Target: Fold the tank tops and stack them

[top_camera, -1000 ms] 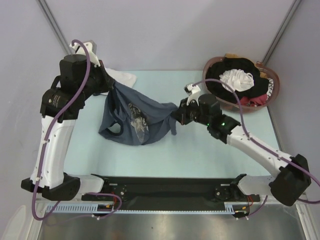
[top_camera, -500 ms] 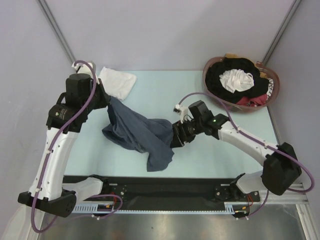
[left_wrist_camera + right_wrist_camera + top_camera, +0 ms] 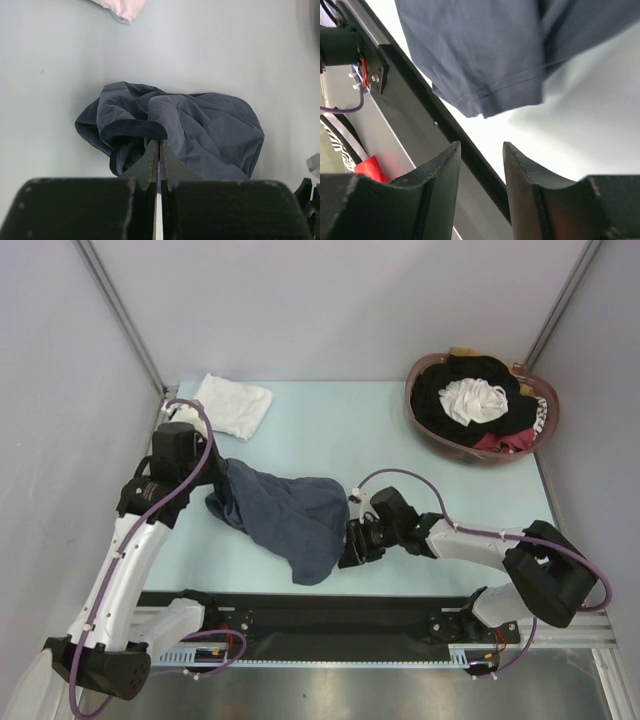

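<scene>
The slate grey-blue tank top [image 3: 285, 518] is lying crumpled and creased left of centre, its hem nearing the black rail [image 3: 330, 612] at the near edge. The left gripper [image 3: 159, 144] is pinching its darker hem, jaws pressed together. The right gripper [image 3: 481, 150] is hovering beside the hem; its wrist view shows the jaws spread and gripping nothing. The white tank top [image 3: 235, 405] is sitting folded at the far left corner.

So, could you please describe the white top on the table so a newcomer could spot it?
Look at the pale blue table: in its far left corner lies the white top, folded flat. Unlike the crumpled grey-blue top mid-table and the white cloth in the basket, it lies alone.
</scene>
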`<action>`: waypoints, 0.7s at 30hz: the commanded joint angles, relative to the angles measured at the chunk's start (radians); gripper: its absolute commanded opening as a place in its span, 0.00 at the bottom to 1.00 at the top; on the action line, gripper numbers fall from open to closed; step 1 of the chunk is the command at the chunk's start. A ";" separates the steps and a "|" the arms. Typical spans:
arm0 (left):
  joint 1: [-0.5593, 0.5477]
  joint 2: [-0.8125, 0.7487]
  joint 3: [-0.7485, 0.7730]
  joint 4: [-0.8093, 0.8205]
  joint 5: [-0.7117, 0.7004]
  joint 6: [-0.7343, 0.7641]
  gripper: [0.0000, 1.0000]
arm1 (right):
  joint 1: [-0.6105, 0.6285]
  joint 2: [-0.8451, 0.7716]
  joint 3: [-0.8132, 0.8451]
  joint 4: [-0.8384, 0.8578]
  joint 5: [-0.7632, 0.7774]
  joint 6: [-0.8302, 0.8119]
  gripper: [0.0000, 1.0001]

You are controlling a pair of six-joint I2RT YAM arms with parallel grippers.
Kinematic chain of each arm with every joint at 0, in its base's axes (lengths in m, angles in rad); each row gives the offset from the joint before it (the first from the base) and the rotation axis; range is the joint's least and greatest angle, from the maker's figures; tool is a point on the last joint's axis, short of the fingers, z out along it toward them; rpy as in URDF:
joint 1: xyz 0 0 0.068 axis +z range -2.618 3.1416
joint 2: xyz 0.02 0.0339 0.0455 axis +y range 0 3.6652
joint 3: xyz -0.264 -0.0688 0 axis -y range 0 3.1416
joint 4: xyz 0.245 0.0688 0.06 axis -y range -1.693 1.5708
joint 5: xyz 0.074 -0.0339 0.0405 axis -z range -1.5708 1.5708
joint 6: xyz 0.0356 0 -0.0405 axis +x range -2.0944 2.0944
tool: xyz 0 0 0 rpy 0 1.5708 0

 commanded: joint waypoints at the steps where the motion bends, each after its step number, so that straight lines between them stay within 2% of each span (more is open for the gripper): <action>1: 0.017 0.010 -0.009 0.055 -0.013 0.025 0.00 | 0.058 -0.002 -0.055 0.269 0.097 0.187 0.45; 3: 0.020 -0.009 -0.027 0.076 -0.010 0.021 0.00 | 0.073 -0.001 -0.098 0.346 0.141 0.264 0.49; 4: 0.021 -0.015 -0.032 0.082 -0.011 0.020 0.00 | 0.081 -0.008 -0.147 0.442 0.182 0.340 0.57; 5: 0.023 -0.021 -0.035 0.086 -0.014 0.020 0.00 | 0.096 -0.007 -0.166 0.484 0.201 0.364 0.59; 11: 0.033 -0.026 -0.044 0.079 -0.013 0.029 0.00 | 0.132 0.011 -0.174 0.545 0.361 0.424 0.66; 12: 0.035 -0.030 -0.050 0.079 -0.011 0.031 0.00 | 0.132 0.019 -0.174 0.561 0.359 0.436 0.66; 16: 0.043 -0.047 -0.062 0.092 -0.007 0.032 0.00 | 0.127 0.056 -0.165 0.622 0.365 0.456 0.52; 21: 0.049 -0.046 -0.064 0.096 0.010 0.034 0.00 | 0.125 0.120 -0.155 0.680 0.351 0.479 0.42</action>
